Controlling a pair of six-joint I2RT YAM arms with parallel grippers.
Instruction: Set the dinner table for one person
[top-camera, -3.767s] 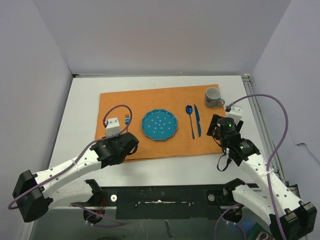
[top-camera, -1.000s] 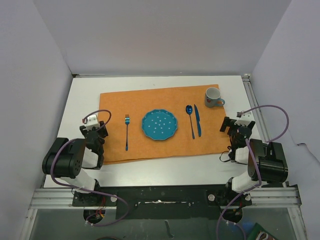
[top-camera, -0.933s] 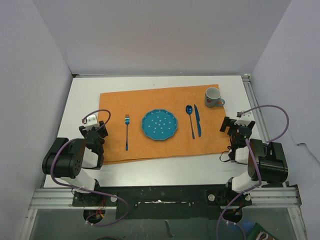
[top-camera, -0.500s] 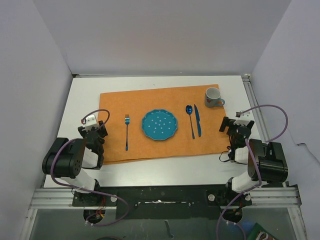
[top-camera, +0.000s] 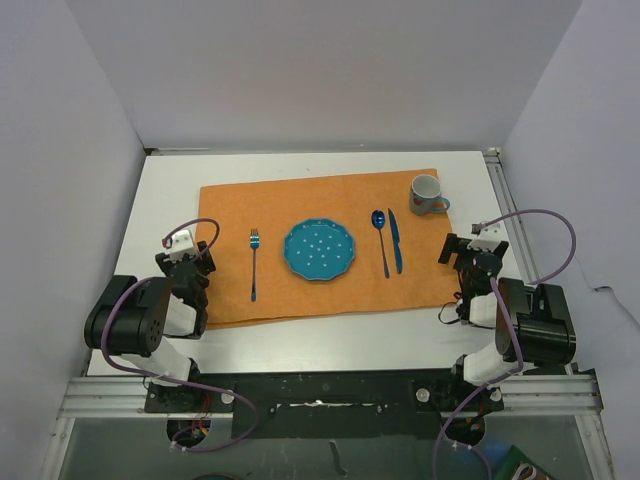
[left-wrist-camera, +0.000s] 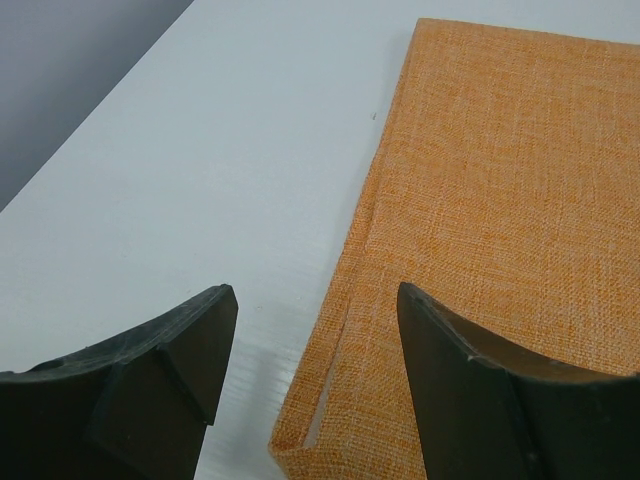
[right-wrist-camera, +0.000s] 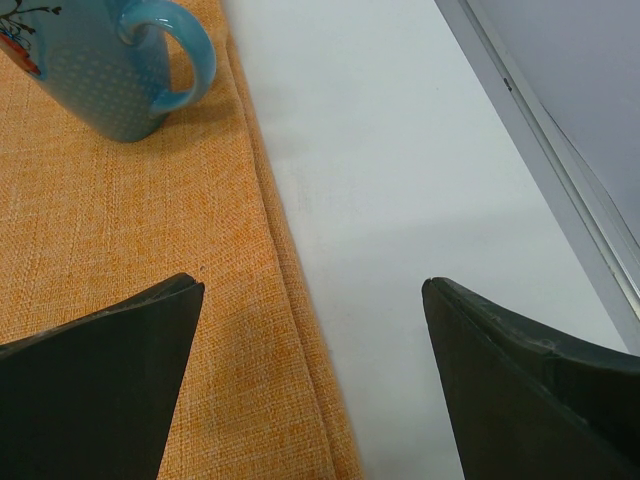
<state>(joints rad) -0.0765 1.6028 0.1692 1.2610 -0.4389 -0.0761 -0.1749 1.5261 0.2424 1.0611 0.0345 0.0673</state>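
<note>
Dinner table: white top, seen under both arms and spanning the workspace. An orange cloth is laid across its middle. On the cloth, L to R, are set: blue fork, teal dotted plate, blue spoon, blue knife. Spoon and knife are laid side by side, just apart. A blue mug is stood at the cloth's far R corner, handle to the R.

L gripper: jaws are spread wide, nothing held; positioned over the cloth's L edge, near corner.

R gripper: jaws are spread wide, nothing held; positioned over the cloth's R edge, mug seen ahead.

Both arms are folded by the near table edge.
</note>
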